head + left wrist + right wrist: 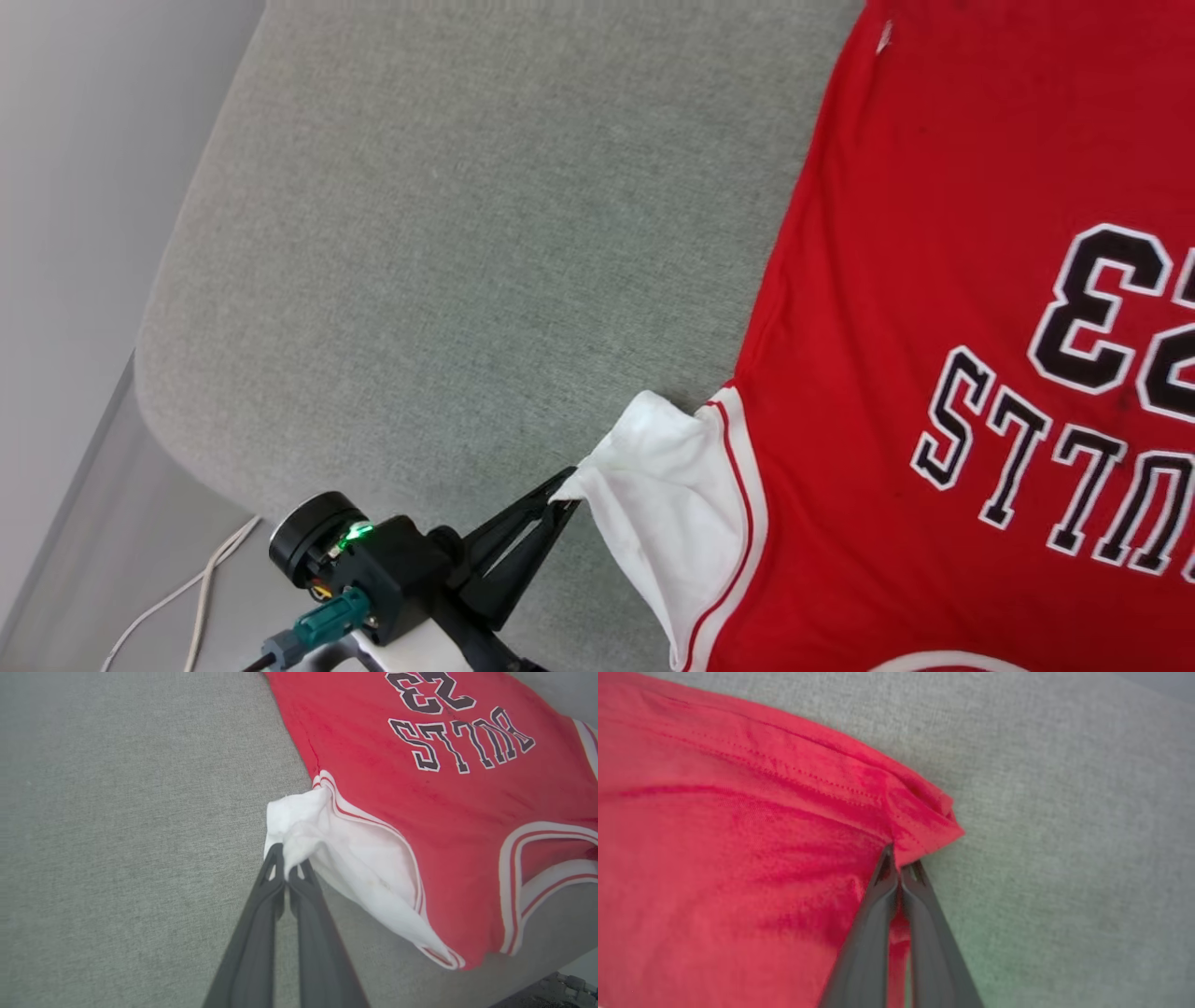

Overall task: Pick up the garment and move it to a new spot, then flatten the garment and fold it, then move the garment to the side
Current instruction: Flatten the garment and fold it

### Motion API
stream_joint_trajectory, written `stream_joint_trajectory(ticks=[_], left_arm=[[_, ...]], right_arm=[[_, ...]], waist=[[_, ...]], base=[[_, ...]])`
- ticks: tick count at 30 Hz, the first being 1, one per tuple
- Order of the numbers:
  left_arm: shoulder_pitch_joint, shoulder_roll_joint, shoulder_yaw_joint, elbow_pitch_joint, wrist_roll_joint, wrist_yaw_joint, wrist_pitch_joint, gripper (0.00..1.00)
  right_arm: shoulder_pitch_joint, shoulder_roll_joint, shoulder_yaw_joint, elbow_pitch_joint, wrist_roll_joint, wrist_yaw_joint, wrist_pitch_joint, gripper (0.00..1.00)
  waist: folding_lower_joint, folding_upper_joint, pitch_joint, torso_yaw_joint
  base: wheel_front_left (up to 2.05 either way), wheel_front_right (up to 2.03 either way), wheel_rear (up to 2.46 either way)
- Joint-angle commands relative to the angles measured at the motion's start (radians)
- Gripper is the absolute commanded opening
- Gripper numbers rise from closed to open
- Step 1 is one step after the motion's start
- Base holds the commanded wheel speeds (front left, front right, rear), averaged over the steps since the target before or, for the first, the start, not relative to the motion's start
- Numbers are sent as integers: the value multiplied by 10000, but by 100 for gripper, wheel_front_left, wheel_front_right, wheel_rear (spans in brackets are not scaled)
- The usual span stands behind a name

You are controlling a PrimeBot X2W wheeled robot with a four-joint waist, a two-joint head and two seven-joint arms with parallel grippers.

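Right, biggest thing first: a grey cushion [448, 233] carries the whole job, and the shirt [887, 373] lies spread on its right half in the head view, well clear of the rounded left corner. The print is face up, the "23" and lettering reading upside down from the robot's side. So I'd say the collar end is nearest the robot and the hem is at the far end. The long axis runs near to far, leaning a little rightward as it goes away, judging by the red side seam.

Now the white sleeve [663, 476]: it is drawn out sideways toward the bare cushion, bunched to a point. That's the left claw [565, 490], pinched tight on the sleeve's edge, fingers pressed together with cloth between them. The sleeve peaks up at the grip, so it's being tugged rather than lying slack.

Over on the right wrist view, the right claw [901, 858] is clamped narrow on a red stitched corner [934, 816], probably hem, though I can't tell which corner.

2 grips, far apart on the cloth. My read is that they're placed to stretch it taut for lifting or flattening.

Smallest item: white cables [201, 588] trailing below the cushion.
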Motion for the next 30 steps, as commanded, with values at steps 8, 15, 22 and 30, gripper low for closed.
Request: stream_joint_trajectory(ticks=[8, 15, 22, 30], left_arm=[[460, 475, 356, 122, -76, 480, 162, 0], [1122, 806, 608, 419, -296, 964, 229, 0], [1754, 916, 795, 735, -611, 1298, 92, 0], [2193, 895, 1010, 1000, -921, 1559, -131, 0]], right_arm=[[2080, 696, 580, 144, 1090, -6, -593, 0], [3784, 791, 1181, -720, 2209, -6, -1228, 0], [5831, 1039, 970, -2078, 3011, -6, -1655, 0], [8319, 1489, 529, -3135, 2994, -6, -1859, 0]], waist=[[-1, -1, -1782, -1582], [-1, -1, -3046, -2704], [-1, -1, -3859, -3551], [-1, -1, -4437, -4062]], base=[[0, 0, 0], [0, 0, 0], [0, 0, 0], [0, 0, 0]])
